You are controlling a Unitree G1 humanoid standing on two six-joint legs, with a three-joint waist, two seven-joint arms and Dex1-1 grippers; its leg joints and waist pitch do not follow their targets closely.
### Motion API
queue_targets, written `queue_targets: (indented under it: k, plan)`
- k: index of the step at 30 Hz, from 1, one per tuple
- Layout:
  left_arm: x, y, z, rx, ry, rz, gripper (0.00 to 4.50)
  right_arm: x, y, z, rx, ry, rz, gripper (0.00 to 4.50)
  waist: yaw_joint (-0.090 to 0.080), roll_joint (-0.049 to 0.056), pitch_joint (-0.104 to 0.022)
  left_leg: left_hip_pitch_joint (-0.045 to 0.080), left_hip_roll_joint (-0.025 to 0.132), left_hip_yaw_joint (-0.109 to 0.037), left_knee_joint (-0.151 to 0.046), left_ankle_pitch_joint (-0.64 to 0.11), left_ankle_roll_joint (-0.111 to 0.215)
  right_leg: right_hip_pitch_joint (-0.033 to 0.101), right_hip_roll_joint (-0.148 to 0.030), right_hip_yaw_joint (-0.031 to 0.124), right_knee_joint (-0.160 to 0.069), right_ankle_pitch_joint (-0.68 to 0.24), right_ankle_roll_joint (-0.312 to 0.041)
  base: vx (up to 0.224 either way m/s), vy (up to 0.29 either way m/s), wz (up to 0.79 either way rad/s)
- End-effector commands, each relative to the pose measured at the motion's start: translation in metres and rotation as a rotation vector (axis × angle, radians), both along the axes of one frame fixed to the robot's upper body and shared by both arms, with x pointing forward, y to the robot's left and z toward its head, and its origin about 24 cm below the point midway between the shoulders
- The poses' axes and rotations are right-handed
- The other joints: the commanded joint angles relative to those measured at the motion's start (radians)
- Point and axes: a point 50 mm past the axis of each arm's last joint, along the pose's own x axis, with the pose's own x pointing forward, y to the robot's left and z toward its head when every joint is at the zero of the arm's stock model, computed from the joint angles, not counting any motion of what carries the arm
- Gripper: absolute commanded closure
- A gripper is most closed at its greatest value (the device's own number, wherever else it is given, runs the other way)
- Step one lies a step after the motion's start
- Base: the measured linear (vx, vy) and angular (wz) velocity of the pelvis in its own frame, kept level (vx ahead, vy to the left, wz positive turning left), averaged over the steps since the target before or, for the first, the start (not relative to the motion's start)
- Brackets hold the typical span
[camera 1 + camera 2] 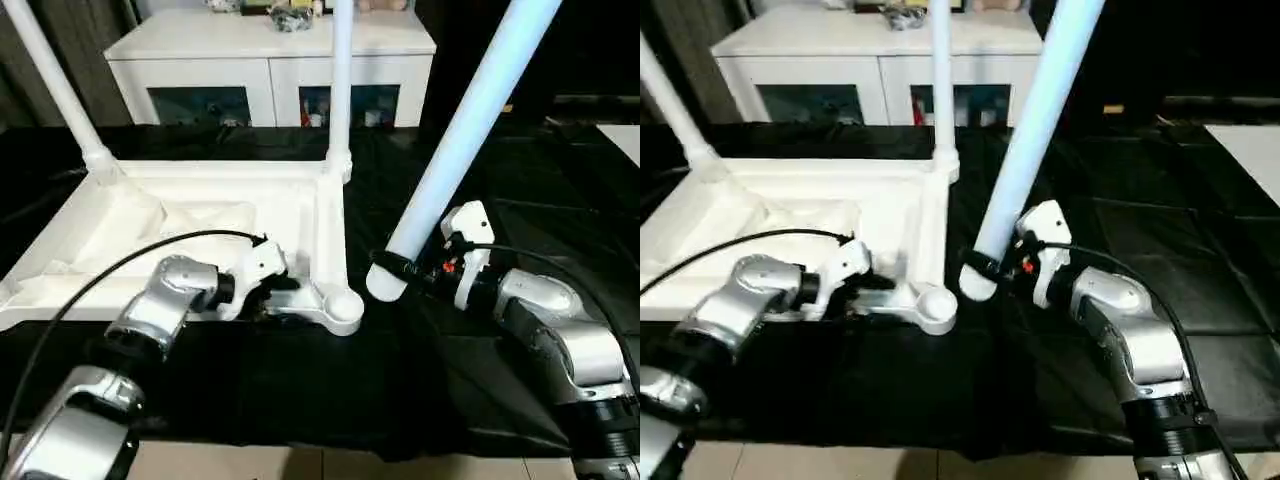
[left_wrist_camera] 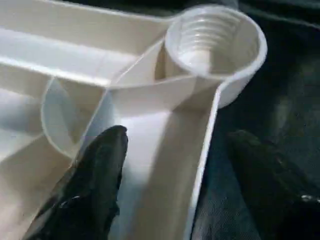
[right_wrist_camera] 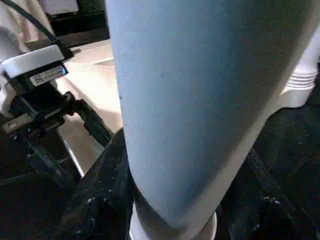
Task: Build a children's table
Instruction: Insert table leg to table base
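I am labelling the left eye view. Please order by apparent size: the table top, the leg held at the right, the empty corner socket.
1. Table top, largest.
2. Held leg; it leans toward the camera, so nearness inflates it.
3. Empty corner socket, smallest.

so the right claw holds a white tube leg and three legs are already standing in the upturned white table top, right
Not quite: two white tapered tube legs stand in the upturned white plastic table top, as the left eye view shows. The right claw does hold another white tube leg.
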Motion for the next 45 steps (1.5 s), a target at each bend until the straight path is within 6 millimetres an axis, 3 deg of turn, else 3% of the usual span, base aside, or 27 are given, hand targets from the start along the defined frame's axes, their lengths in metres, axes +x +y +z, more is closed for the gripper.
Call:
queue_targets:
  k: [1, 5, 9, 13, 14, 21, 29, 39, 44, 45]
  plan:
    - [0.002, 0.006, 0.002, 0.029, 0.003, -0.019, 1.28, 0.0, 0.004, 0.006, 0.004, -0.018, 0.034, 2.66, 0.006, -0.002, -0.077, -0.001, 0.067, -0.021, -0.074, -0.034, 0.072, 0.057, -0.093, 0.05, -0.054, 0.082, -0.299, 0.0, 0.0, 0.0]
    - [0.004, 0.009, 0.001, 0.031, -0.003, -0.016, 1.53, 0.0, 0.004, 0.006, 0.002, -0.018, 0.044, 2.66, 0.011, -0.003, -0.076, -0.001, 0.069, -0.018, -0.075, -0.056, 0.077, 0.056, -0.094, 0.048, -0.056, 0.064, -0.309, 0.0, 0.0, 0.0]
    - [0.006, 0.012, 0.001, 0.038, 0.007, -0.021, 1.97, 0.001, 0.005, 0.007, 0.001, -0.019, 0.055, 2.66, 0.012, -0.006, -0.071, -0.001, 0.07, -0.015, -0.079, -0.095, 0.062, 0.053, -0.095, 0.048, -0.062, -0.007, -0.299, 0.0, 0.0, 0.0]
    - [0.007, 0.014, 0.002, 0.037, 0.014, -0.026, 2.13, 0.002, 0.006, 0.007, 0.0, -0.02, 0.06, 2.66, 0.012, -0.006, -0.069, -0.002, 0.072, -0.015, -0.082, -0.106, 0.049, 0.052, -0.097, 0.05, -0.065, -0.037, -0.291, 0.0, 0.0, 0.0]
    - [0.007, 0.014, 0.003, 0.035, 0.015, -0.028, 2.38, 0.002, 0.006, 0.007, -0.002, -0.021, 0.063, 2.66, 0.012, -0.006, -0.068, -0.003, 0.071, -0.015, -0.082, -0.106, 0.049, 0.052, -0.096, 0.05, -0.065, -0.041, -0.29, 0.0, 0.0, 0.0]
    - [0.008, 0.014, 0.002, 0.026, 0.025, -0.041, 2.89, 0.002, 0.007, 0.007, -0.001, -0.022, 0.068, 2.66, 0.014, -0.009, -0.07, -0.005, 0.07, -0.014, -0.08, -0.087, 0.055, 0.053, -0.096, 0.05, -0.063, -0.012, -0.29, 0.0, 0.0, 0.0]
    - [0.007, 0.013, -0.001, 0.024, 0.043, -0.048, 3.52, 0.006, 0.009, 0.01, 0.013, -0.031, 0.059, 2.66, 0.017, -0.004, -0.069, -0.003, 0.073, -0.015, -0.082, -0.095, 0.047, 0.05, -0.097, 0.05, -0.063, -0.033, -0.29, 0.0, 0.0, 0.0]
    - [-0.01, 0.0, -0.024, 0.008, 0.093, -0.05, 4.2, 0.008, 0.012, 0.013, 0.046, -0.006, 0.058, 2.66, 0.025, -0.006, -0.071, -0.001, 0.077, -0.012, -0.084, -0.089, 0.048, 0.05, -0.098, 0.051, -0.061, -0.007, -0.291, 0.0, 0.0, 0.0]
    - [-0.009, -0.008, -0.029, 0.006, 0.067, 0.044, 4.41, 0.007, 0.013, 0.009, 0.036, 0.019, 0.077, 2.66, 0.025, -0.006, -0.065, -0.003, 0.074, -0.008, -0.087, -0.125, 0.044, 0.048, -0.097, 0.053, -0.075, -0.139, -0.26, 0.0, 0.0, 0.0]
    - [-0.01, -0.015, -0.03, -0.011, 0.061, 0.083, 4.48, 0.008, 0.012, 0.006, 0.026, 0.046, 0.072, 2.66, 0.022, -0.01, -0.063, -0.005, 0.075, -0.009, -0.088, -0.13, 0.039, 0.049, -0.097, 0.053, -0.078, -0.172, -0.252, 0.0, 0.0, 0.0]
